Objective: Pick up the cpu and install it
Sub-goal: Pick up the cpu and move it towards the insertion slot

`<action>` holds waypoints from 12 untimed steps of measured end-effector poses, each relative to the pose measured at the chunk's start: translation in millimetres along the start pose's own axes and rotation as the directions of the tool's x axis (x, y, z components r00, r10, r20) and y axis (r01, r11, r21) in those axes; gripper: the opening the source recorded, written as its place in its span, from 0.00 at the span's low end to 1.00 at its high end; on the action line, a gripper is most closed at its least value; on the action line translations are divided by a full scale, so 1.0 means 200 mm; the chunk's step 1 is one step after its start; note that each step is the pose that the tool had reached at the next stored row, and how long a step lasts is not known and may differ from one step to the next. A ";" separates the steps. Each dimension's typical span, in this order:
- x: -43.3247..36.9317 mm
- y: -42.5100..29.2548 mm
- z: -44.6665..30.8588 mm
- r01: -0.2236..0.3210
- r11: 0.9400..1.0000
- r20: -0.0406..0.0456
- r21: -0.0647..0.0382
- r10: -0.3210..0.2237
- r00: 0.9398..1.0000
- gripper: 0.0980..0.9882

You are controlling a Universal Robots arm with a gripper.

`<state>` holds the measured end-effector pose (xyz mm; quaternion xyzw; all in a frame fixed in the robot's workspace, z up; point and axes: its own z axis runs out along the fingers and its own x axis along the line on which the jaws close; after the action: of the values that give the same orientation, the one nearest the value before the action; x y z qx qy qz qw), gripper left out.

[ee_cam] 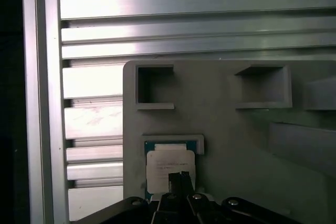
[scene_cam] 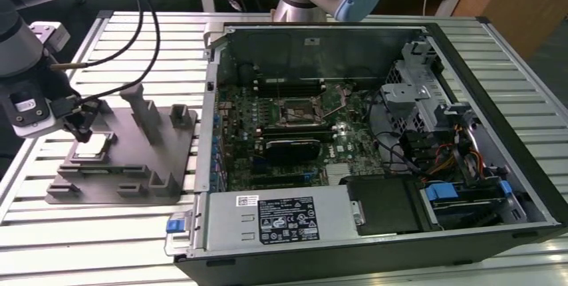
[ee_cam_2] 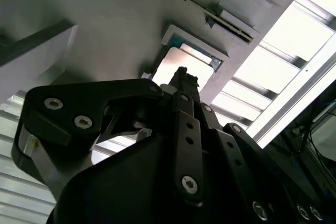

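The cpu lies flat in a shallow square pocket of the grey fixture. The fixture sits on the slatted worktop at the exterior view's left, outside the open computer case. The chip's silver top faces up, with a thin blue-green rim showing around it. In the first wrist view it sits squarely against the pocket's raised border.

My claw hangs directly over the chip, pointing down at it. In both wrist views the tips look drawn together into one narrow point over the middle of the lid, and they hold nothing. The tips are very near the chip, but I cannot tell whether they touch it.

I judge that I am at the pick-up step. I am lined up over the chip, it is not yet gripped, and nothing is installed. The socket, a silvery frame on the board, sits inside the case well to the right of the fixture and apart from me.

As I read it, the next move calls for care, not force. With my tips together I span less than the chip, so a grip on its edges would need them apart and placed square to two opposite sides. The pocket's border crowds those sides, which leaves little room to get in. The chip must also come up level so it does not catch on the border.
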<state>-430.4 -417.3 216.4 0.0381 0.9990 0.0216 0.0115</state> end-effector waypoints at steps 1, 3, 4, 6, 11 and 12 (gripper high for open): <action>0.001 -0.001 0.008 0.000 1.000 0.000 0.000 0.000 1.000 0.01; 0.005 -0.002 0.026 0.000 1.000 0.000 0.000 0.000 1.000 0.01; 0.007 -0.002 0.035 0.000 1.000 0.000 0.000 0.000 1.000 0.01; 0.012 -0.004 0.052 0.000 1.000 0.000 0.000 0.000 1.000 0.01; 0.020 -0.006 0.085 0.000 1.000 0.000 0.000 0.000 1.000 0.01; 0.021 -0.007 0.088 0.000 1.000 0.000 0.000 0.000 1.000 0.01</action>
<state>-434.3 -417.6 198.6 0.0382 0.9990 0.0216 0.0114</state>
